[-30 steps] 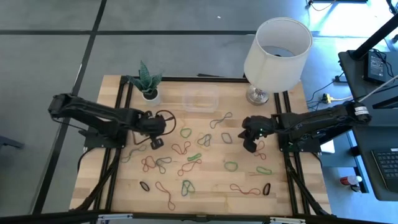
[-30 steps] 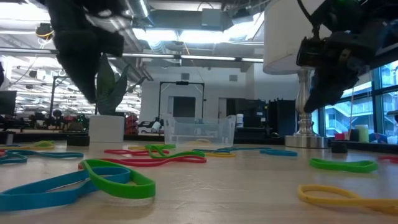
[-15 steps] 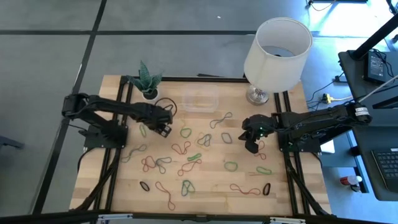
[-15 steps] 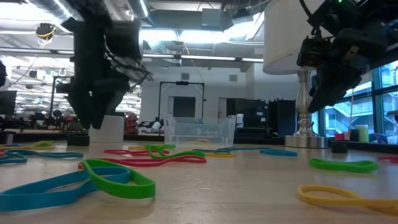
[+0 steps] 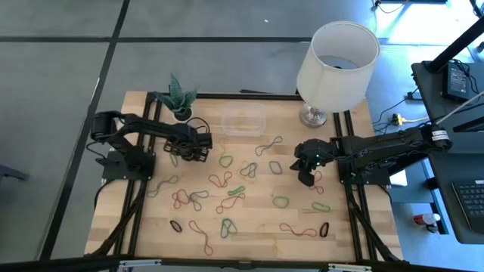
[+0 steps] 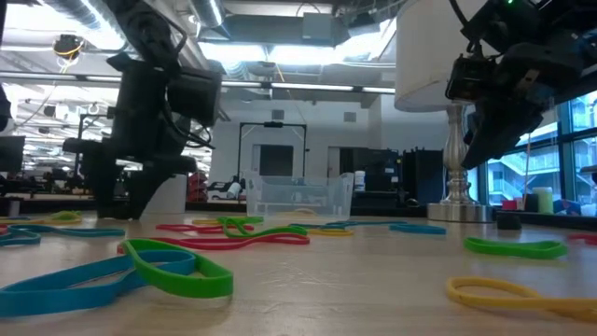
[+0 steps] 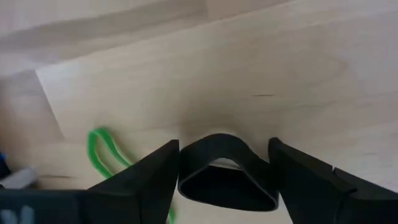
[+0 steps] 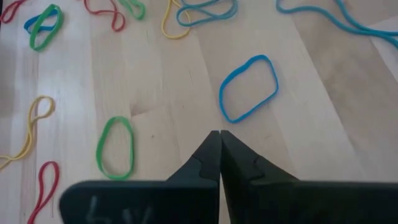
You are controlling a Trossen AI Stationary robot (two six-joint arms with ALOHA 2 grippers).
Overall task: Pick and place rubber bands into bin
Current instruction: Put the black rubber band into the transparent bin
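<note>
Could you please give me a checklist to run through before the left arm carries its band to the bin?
1. Band held: not ok yet. A black rubber band sits between the left gripper's open fingers.
2. Gripper above the bin: not ok. It hangs over bare table beside it, on the plant pot's side.
3. Route to the bin: ok. Nothing seems to stand between them.
4. Right gripper out of the way: ok. It is shut, empty and across the table.
5. Room in the bin: cannot tell.
</note>
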